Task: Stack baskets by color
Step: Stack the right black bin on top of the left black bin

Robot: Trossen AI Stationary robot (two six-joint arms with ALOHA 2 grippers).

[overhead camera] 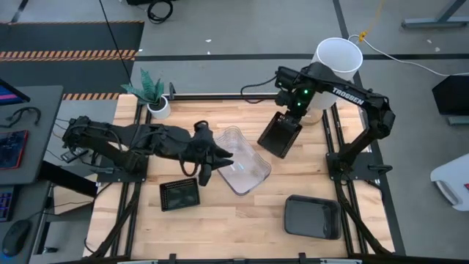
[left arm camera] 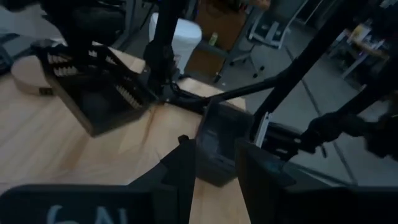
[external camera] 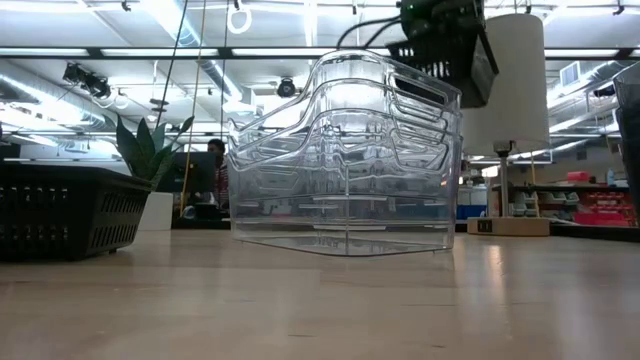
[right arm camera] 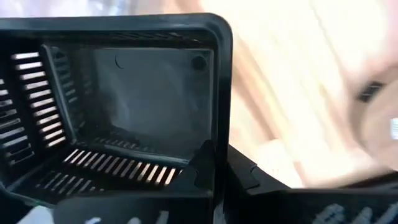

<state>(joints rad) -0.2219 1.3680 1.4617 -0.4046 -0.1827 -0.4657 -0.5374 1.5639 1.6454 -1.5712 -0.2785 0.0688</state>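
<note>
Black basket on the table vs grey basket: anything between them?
Bare wood. The high view shows nothing between the black basket and the grey basket.

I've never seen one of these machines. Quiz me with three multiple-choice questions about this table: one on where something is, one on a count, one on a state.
1. Where is the smoky-grey basket?
A. near edge, right side
B. beside the plant
C. under the clear baskets

2. How many black slatted baskets show?
A. one
B. two
C. four

3. What is the right pincer doing?
A. hanging open
B. shut on a black basket
C. gripping the lamp shade

A: the high view shows it there.
B: one held, another black basket on the table.
B: the right wrist view shows its rim pinched.
</note>
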